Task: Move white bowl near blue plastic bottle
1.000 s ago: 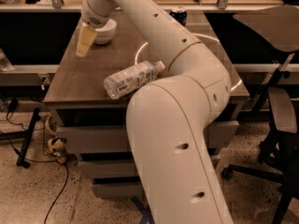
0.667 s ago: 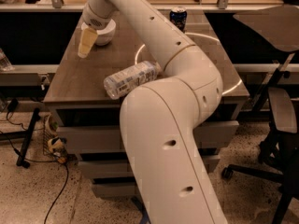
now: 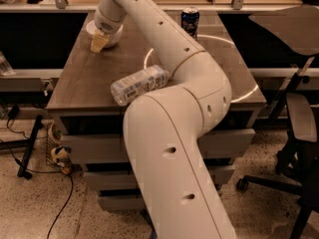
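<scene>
Not much has changed since a second ago: the hand [image 3: 98,41] has nudged slightly right, in tighter against the small round glossy white bowl [image 3: 114,33]. The bowl and the bottle haven't budged. The dark blue drink can [image 3: 190,20], half hidden by the arm before, is now in full view.

Going left to right, the hand is at the far left corner of the brown wooden tabletop [image 3: 94,86]. It points down, and its cream-yellow tip sits right in front of the bowl's left side, covering part of it. Can't tell whether the hand is apart, together or clamped on the rim, since the wrist blocks that bit. The bowl itself looks upright on the tabletop.

Closer to the front edge, about mid-table, the clear ribbed plastic water bottle with the pale label [image 3: 140,84] lies on its side, angled up toward the right. Its right end disappears behind the arm. Bowl and bottle are well apart, with bare wood between them.

Then there's the big white robot arm [image 3: 169,148], which rises from the bottom of the view, bends at an elbow over the table and reaches back left to the bowl. The can stands upright at the far edge, right of the arm's upper link. Grey drawers [image 3: 92,146] sit under the tabletop, and a dark office chair [image 3: 299,128] is off to the right.
</scene>
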`<state>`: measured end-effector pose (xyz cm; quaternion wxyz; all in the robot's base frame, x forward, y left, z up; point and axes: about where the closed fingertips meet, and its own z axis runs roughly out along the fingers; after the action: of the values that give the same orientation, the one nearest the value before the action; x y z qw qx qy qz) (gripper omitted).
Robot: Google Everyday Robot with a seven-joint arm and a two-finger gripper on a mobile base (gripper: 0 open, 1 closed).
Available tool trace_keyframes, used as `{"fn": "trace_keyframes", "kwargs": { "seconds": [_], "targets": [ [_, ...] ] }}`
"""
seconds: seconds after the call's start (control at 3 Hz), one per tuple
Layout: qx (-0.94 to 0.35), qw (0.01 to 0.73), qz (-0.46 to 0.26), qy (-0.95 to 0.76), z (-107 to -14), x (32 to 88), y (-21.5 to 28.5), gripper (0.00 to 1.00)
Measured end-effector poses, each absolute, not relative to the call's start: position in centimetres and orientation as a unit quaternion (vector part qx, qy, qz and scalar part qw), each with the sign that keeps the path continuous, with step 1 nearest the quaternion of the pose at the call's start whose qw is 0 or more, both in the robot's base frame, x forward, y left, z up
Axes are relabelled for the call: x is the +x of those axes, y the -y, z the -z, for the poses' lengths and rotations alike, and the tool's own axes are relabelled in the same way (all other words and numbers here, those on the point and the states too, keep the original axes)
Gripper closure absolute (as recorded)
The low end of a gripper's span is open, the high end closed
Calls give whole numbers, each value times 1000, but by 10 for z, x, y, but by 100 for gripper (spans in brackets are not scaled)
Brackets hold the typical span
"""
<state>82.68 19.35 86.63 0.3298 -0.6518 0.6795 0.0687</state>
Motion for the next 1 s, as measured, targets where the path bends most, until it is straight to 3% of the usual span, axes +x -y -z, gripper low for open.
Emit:
{"fn": "trace_keyframes", "kwargs": {
  "seconds": [0.33, 0.67, 1.0],
  "targets": [
    [-648, 333, -59, -682, -874, 828, -184, 80],
    [-652, 337, -50, -677, -884, 822, -179, 100],
    [-666, 348, -21, -660, -909, 809, -172, 100]
  ]
}}
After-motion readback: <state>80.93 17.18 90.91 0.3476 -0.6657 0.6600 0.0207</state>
